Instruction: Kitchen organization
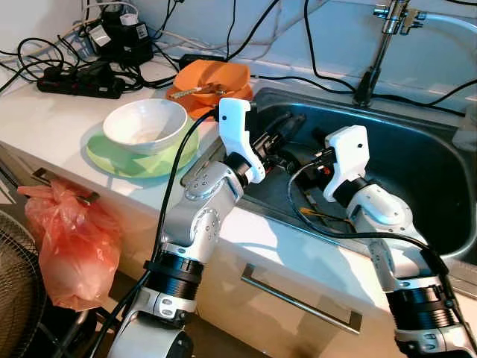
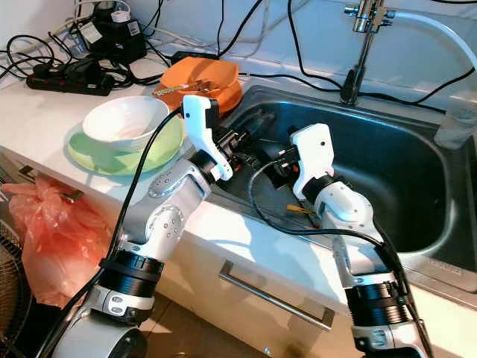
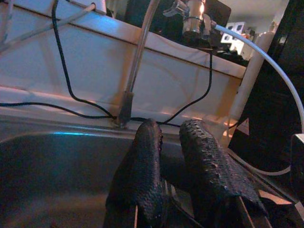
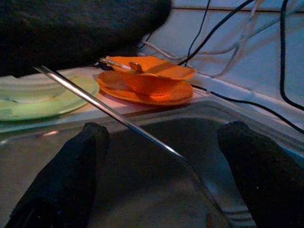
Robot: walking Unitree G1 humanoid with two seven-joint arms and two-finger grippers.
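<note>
The left gripper [image 3: 166,166] has its two fingers close together, with only a narrow gap, and they clamp a thin metal utensil whose end shows low between them in the left wrist view. The right gripper [image 4: 161,175] is wide open; its two fingers [image 4: 71,166] stand far apart and touch nothing. In the right wrist view a slim metal handle [image 4: 118,118] runs slanted across the gap between these fingers, up toward the dark left gripper above. I cannot tell which kind of utensil it is.

Both grippers are above the sink [image 1: 417,171], at its left part, and point to each other. The head views show this, but the handle is hard to see there.

The left wrist view shows the tap [image 3: 137,61] behind the sink and one white hose [image 3: 266,71]; the head views show the same tap [image 1: 384,45] from above. The right wrist view shows the counter at the left of the sink.

On this counter there is one orange bowl on one orange plate, with one utensil on top. Just beside them there is one green plate [image 1: 112,160], and one white bowl [image 1: 145,123] stands on it. Behind is one black power strip [image 1: 78,80] with many black cables. One red bag [image 1: 63,246] hangs under the counter edge. One drawer handle [image 1: 298,302] is below the sink.
</note>
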